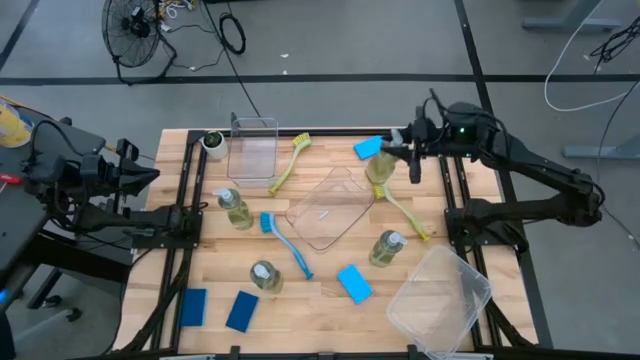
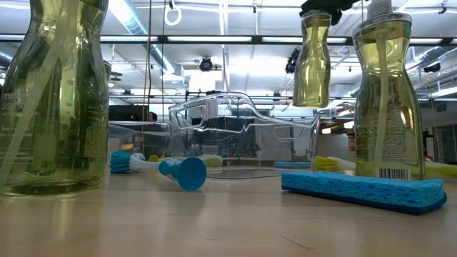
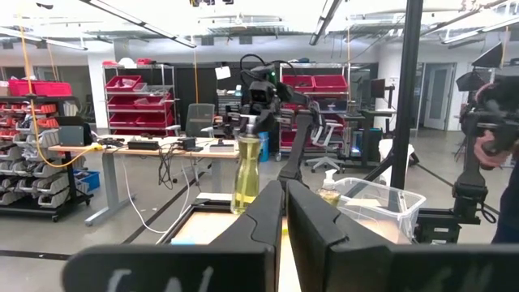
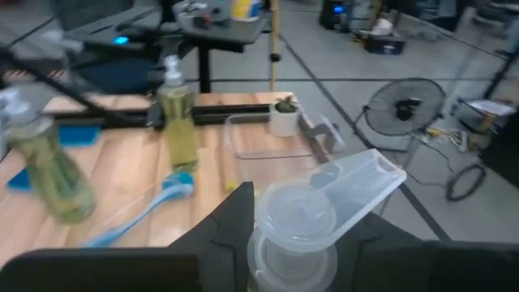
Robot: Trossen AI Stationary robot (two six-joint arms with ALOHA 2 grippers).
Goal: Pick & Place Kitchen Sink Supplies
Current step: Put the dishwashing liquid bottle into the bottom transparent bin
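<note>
My right gripper (image 1: 390,152) is shut on a small clear bottle of yellow-green liquid (image 1: 379,169), held up over the table's far right part, next to a blue sponge (image 1: 367,148). In the low view this bottle (image 2: 313,61) hangs above the clear tray. Three more bottles (image 1: 236,208) (image 1: 265,275) (image 1: 388,247) stand on the table. Other blue sponges (image 1: 354,284) (image 1: 193,305) (image 1: 241,311) lie flat. Two yellow-green brushes (image 1: 290,160) (image 1: 402,211) and a blue brush (image 1: 285,241) lie on the wood. My left gripper (image 1: 150,176) waits shut beyond the table's left edge. My right gripper pinches the bottle at its clear pump top (image 4: 302,217), one finger (image 4: 229,221) on each side of the neck. The fingers come in about level from the table's right side. The bottle hangs upright below them, lifted clear of the table (image 2: 313,86).
A clear upright bin (image 1: 252,150) stands at the far edge beside a small white cup (image 1: 213,142). A clear flat tray (image 1: 330,207) lies mid-table, and a larger clear bin (image 1: 440,298) sits at the near right corner. Black frame rails (image 1: 185,215) (image 1: 455,215) flank the work area.
</note>
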